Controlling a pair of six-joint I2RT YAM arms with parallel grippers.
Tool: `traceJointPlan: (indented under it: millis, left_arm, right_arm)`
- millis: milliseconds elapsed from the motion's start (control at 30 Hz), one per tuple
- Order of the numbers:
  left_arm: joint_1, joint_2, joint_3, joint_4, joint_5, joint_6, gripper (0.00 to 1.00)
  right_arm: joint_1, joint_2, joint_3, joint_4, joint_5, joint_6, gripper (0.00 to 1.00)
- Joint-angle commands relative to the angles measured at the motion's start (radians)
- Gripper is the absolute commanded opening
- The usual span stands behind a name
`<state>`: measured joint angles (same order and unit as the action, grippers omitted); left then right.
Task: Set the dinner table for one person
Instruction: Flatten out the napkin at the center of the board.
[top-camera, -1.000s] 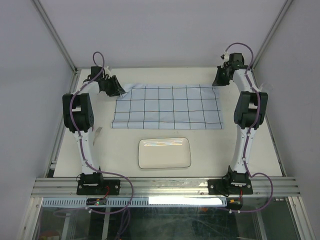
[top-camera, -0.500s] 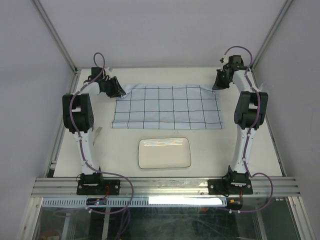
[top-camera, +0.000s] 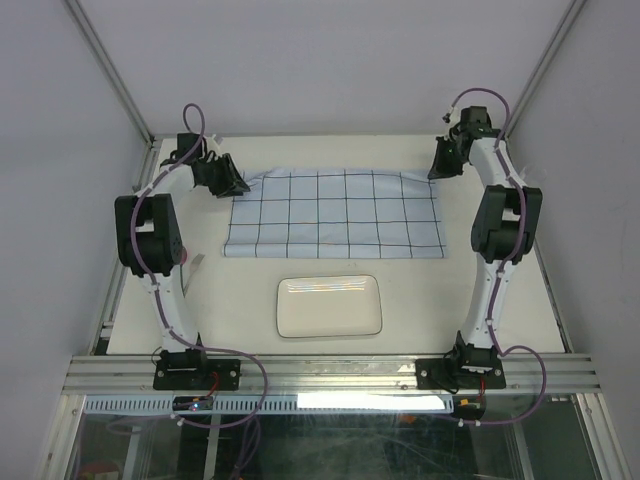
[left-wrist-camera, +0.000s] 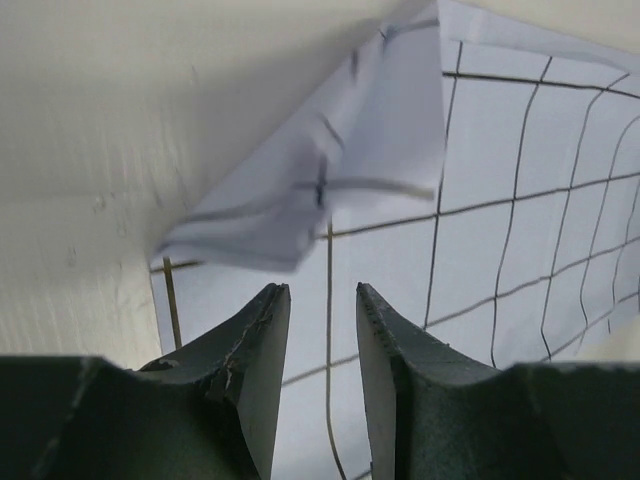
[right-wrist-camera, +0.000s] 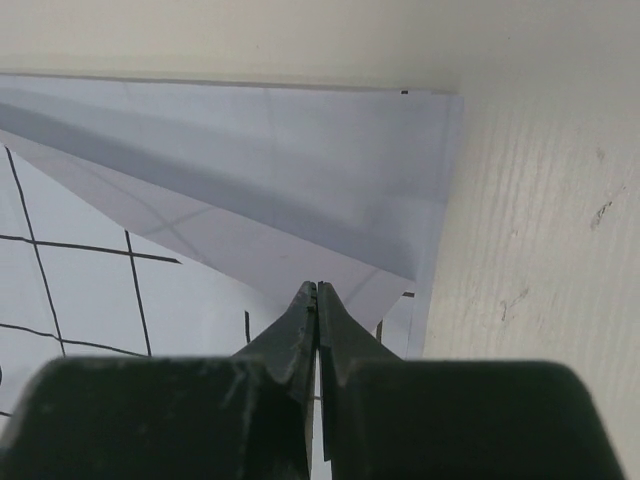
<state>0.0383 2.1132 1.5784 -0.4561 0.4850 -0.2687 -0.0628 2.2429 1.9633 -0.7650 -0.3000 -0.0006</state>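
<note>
The pale-blue cloth with dark grid lines (top-camera: 335, 212) lies spread across the far half of the cream-white dinner table (top-camera: 240, 290). My left gripper (top-camera: 235, 183) is at the cloth's far left corner. In the left wrist view it (left-wrist-camera: 322, 290) is open, jaws apart over the cloth (left-wrist-camera: 500, 150), with the corner rumpled and folded over just ahead of the tips. My right gripper (top-camera: 438, 168) is at the far right corner. In the right wrist view it (right-wrist-camera: 317, 285) is shut on the cloth (right-wrist-camera: 150, 260), whose corner is folded back.
A white rectangular plate (top-camera: 329, 306) lies on the table in front of the cloth, near the middle. A small pale strip (top-camera: 197, 262) lies beside the left arm. Aluminium rails edge the table, and grey walls close in on the left, right and back.
The left arm's elbow has swung left and its gripper shifted slightly at the cloth's left corner. The right gripper has moved a little. Cloth and plate stay in place.
</note>
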Motion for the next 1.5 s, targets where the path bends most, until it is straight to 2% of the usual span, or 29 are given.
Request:
traceJointPlan:
  millis: [0, 200, 367, 533, 1000, 1167, 1200, 1267, 1300, 1367, 1467]
  left_arm:
    - [-0.008, -0.163, -0.040, -0.077, 0.038, 0.030, 0.34]
    - [-0.008, -0.279, -0.074, -0.198, -0.012, 0.061, 0.32]
    - [-0.009, -0.323, -0.125, -0.213, -0.024, 0.062, 0.32]
    - [-0.015, -0.266, -0.115, -0.198, -0.027, 0.049, 0.32]
    - [-0.065, -0.107, 0.064, -0.200, -0.050, 0.029, 0.30]
    - [-0.079, -0.070, 0.113, -0.205, -0.060, 0.028, 0.30]
    - [-0.080, -0.063, 0.118, -0.205, -0.059, 0.027, 0.30]
    - [-0.083, -0.047, 0.128, -0.206, -0.057, 0.026, 0.30]
    - [-0.084, -0.041, 0.133, -0.207, -0.060, 0.025, 0.30]
    - [-0.089, -0.032, 0.144, -0.207, -0.067, 0.024, 0.30]
    - [-0.095, -0.031, 0.155, -0.207, -0.084, 0.029, 0.31]
  right_arm:
    - [0.001, -0.127, -0.008, -0.047, -0.002, -0.022, 0.00]
    - [0.001, -0.217, -0.037, -0.136, -0.002, -0.047, 0.00]
    - [0.001, -0.273, -0.124, -0.162, -0.011, -0.054, 0.00]
    - [0.001, -0.201, -0.109, -0.156, 0.043, -0.045, 0.00]
    - [0.003, 0.045, 0.171, -0.115, 0.139, -0.036, 0.00]
    - [0.005, 0.074, 0.223, -0.076, 0.157, -0.040, 0.00]
    - [0.006, 0.077, 0.225, -0.067, 0.159, -0.045, 0.02]
    - [0.010, 0.081, 0.226, -0.054, 0.191, -0.051, 0.20]
    - [0.012, 0.082, 0.226, -0.048, 0.214, -0.055, 0.25]
    - [0.017, 0.068, 0.204, -0.025, 0.255, -0.064, 0.29]
    - [0.025, -0.004, 0.116, 0.096, 0.324, -0.079, 0.40]
